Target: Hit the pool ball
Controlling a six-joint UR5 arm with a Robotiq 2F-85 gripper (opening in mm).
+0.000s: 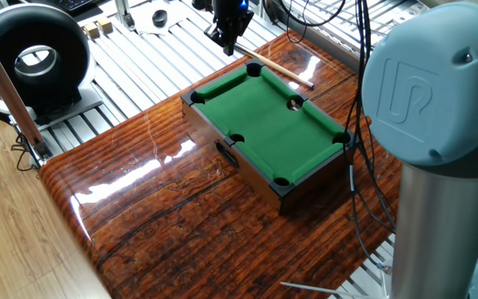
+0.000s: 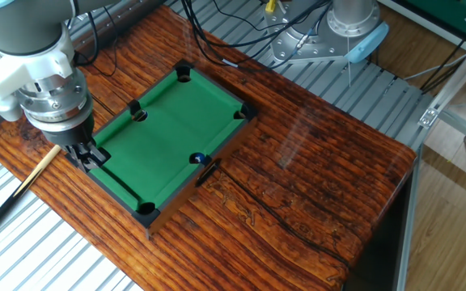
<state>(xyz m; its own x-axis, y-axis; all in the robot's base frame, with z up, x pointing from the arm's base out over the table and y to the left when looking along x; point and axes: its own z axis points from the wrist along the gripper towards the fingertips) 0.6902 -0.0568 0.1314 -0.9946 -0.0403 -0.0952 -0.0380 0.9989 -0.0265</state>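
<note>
the ball sat by the pool table side pocket. the cue lay beside it. the gripper was clenched.

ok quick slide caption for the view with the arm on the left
Gripper poised at one end of the mini pool table, cue beside it, ball at a side pocket.

Glossy wooden table on slatted metal, pale wood floor.

Green felt pool table, dark blue ball.
</note>
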